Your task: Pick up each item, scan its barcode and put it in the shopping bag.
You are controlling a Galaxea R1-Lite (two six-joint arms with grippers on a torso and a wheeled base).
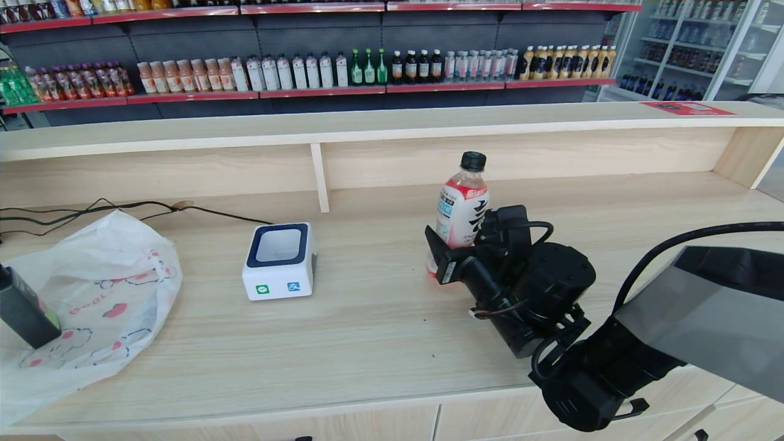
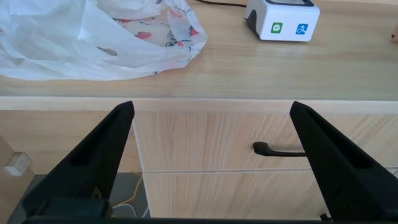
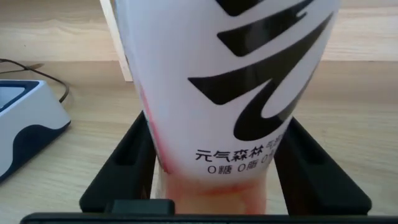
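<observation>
Bright, even indoor light; faint shadows.

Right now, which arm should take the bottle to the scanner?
Right. The right gripper is shut on the bottle. The left gripper hangs open below the counter's front edge, near the bag, holding nothing.

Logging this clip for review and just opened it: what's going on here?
The right pincer is closed around the lower part of an upright drink bottle, which apparently rests on the wooden counter. The barcode scanner sits apart from it, towards the robot's left, and the shopping bag lies crumpled at the counter's left end. The left pincer hangs open in front of the drawers, holding nothing.
</observation>
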